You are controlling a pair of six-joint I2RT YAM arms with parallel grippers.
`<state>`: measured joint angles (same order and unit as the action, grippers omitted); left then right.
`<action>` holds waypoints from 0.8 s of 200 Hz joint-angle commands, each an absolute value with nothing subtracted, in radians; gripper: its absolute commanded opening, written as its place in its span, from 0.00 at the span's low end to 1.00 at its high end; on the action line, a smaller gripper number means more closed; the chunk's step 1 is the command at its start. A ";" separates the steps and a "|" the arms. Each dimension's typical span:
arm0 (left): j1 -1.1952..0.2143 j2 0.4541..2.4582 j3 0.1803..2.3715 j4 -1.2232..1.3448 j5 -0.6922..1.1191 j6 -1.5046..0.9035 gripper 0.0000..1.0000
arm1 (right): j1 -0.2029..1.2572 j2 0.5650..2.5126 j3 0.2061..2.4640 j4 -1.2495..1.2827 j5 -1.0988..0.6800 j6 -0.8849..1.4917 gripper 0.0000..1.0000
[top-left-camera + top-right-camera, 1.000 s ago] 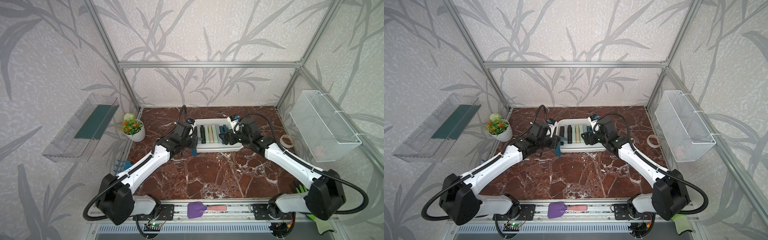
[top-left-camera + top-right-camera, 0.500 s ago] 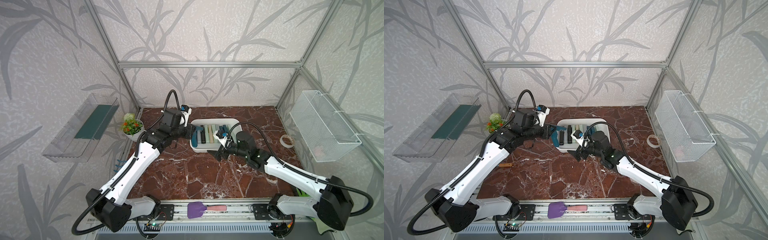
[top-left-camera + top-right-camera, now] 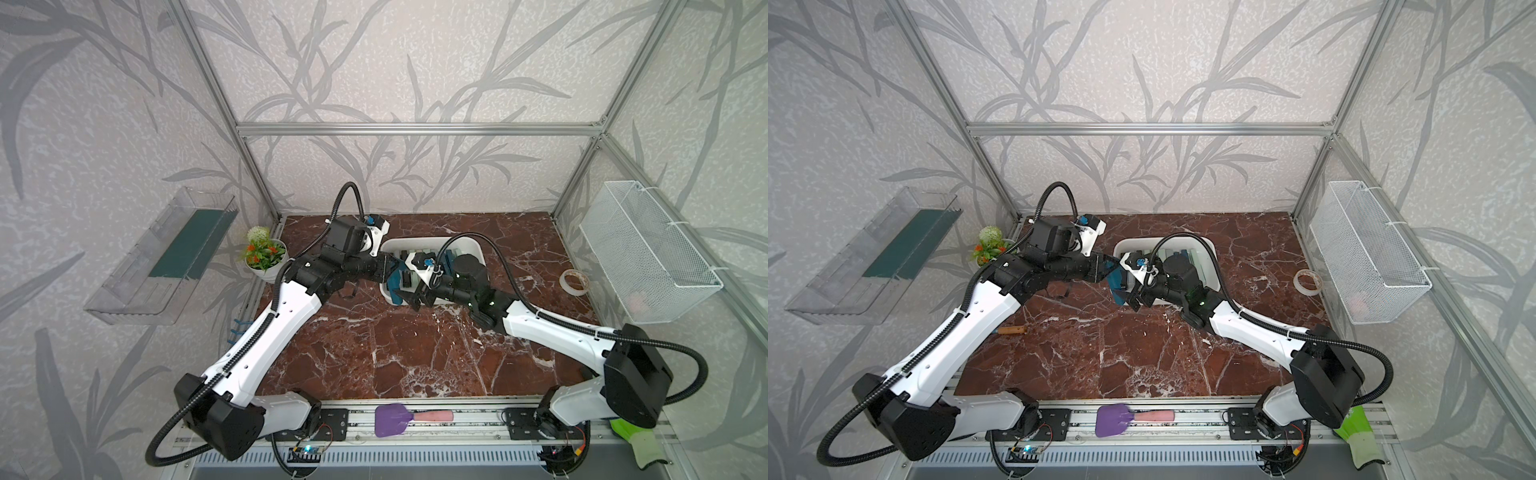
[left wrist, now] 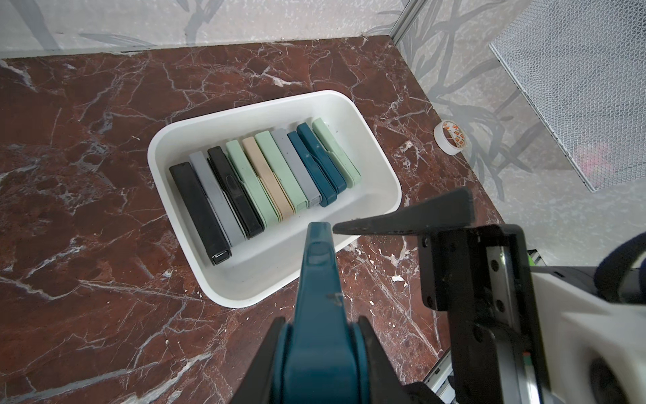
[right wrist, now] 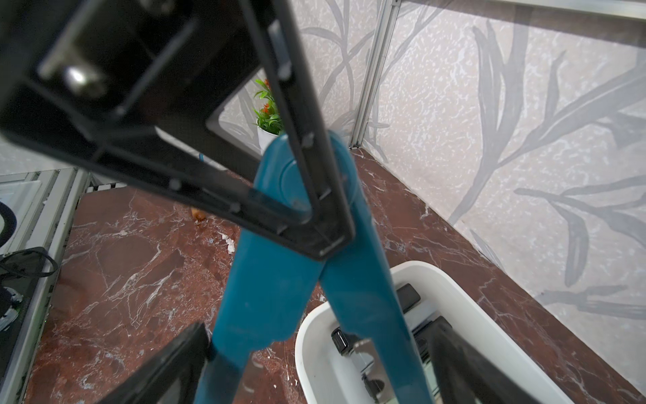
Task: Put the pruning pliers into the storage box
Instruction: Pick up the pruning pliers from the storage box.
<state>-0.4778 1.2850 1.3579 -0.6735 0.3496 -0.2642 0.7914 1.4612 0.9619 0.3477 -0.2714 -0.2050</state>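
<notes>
The left fingers (image 4: 267, 351) clench the teal pliers (image 4: 316, 266), now raised short of the box (image 4: 262, 266); the right fingers (image 5: 174, 360) have spread open around its handles; a handover looks likely.

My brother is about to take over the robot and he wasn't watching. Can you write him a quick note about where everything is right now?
The left gripper is shut on the dark teal pliers, held in the air at the storage box edge, with their handles splayed apart.
The right gripper is open, with a finger on either side of those handles, not gripping.
Done: ten pliers lie side by side in the box.
Left: get the teal pair into the box, probably after squeezing the handles closed.
</notes>
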 commanded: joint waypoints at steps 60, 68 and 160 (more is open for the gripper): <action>-0.479 1.270 1.406 -0.663 0.394 -0.264 0.00 | 0.791 1.547 1.015 0.416 -0.341 -0.106 0.99; -0.479 1.266 1.409 -0.669 0.386 -0.259 0.00 | 0.787 1.551 1.014 0.414 -0.343 -0.101 0.99; -0.476 1.254 1.397 -0.660 0.344 -0.250 0.00 | 0.754 1.542 1.016 0.391 -0.379 -0.032 0.16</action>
